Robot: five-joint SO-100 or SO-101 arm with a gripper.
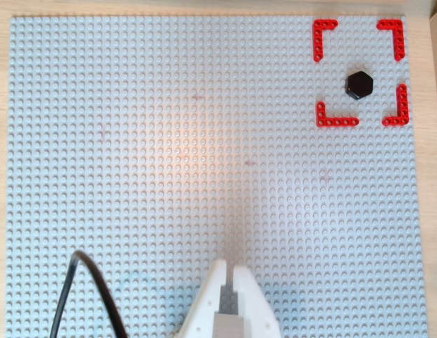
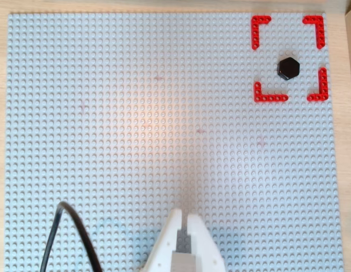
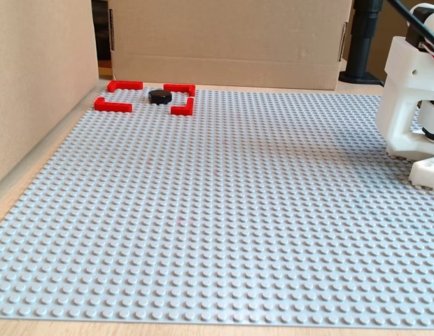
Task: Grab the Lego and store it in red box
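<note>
Overhead views: Lego (image 1: 359,84) already inside red box (image 1: 323,32); gripper (image 1: 230,271) well apart, fingers together, empty. Risk: re-approach could knock Lego out through bracket gap.

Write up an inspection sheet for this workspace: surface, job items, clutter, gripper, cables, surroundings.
Surface: large grey studded baseplate on a light wooden table; faint marks.
Job items: small glossy black hexagonal Lego piece lies inside the red box outline of four L-shaped brackets, near its middle in both overhead views, touching no bracket.
Clutter: nothing seen.
Gripper: white two-finger gripper at the bottom edge in both overhead views, far from the box, holding nothing; fingertips close together.
Cables: one black cable curves over the baseplate's lower left.
Surroundings: brown cardboard walls behind and left in the fixed view; white arm base right.
</note>
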